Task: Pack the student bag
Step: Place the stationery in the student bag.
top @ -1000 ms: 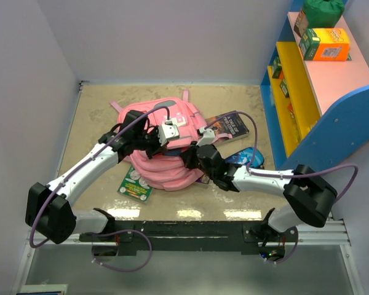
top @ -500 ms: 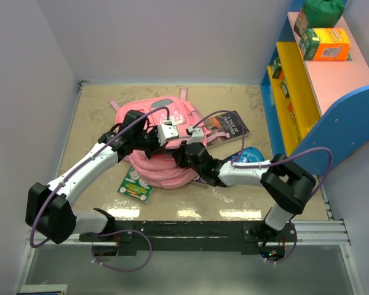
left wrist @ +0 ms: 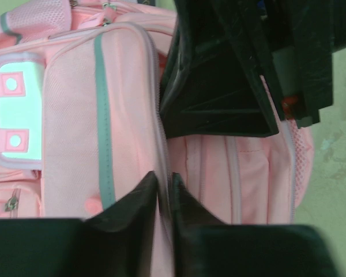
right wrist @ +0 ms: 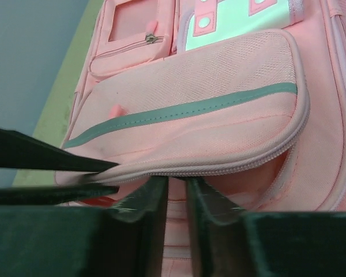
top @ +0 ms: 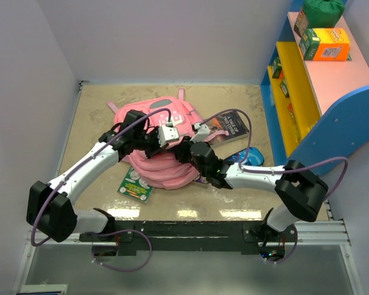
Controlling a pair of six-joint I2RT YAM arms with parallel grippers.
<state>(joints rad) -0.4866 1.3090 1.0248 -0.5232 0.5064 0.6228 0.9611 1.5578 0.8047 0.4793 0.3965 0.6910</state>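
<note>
Beige and faintly mottled, the desk (top: 98, 110) carries everything you are working over, and a blue, yellow and pink shelf (top: 350, 80) stands along its right side. The student bag (top: 163, 172) lies at the middle of the desk, pink with grey trim, its front pockets facing up, and both arms reach in over it.

Your left gripper (left wrist: 164, 193) sits at the zip edge of the grey-striped front flap. Its jaws stand only a thin slit apart and the edge runs into that slit, so you cannot tell whether they pinch it. Your right gripper (right wrist: 177, 196) has its jaws a narrow gap apart just under that flap's zip edge, with nothing held between them.

A dark book (top: 229, 126) lies just right of the bag, a blue pencil case (top: 249, 157) is near it, and 1 green card (top: 134, 183) lies just beside the bag's near-left edge.
</note>
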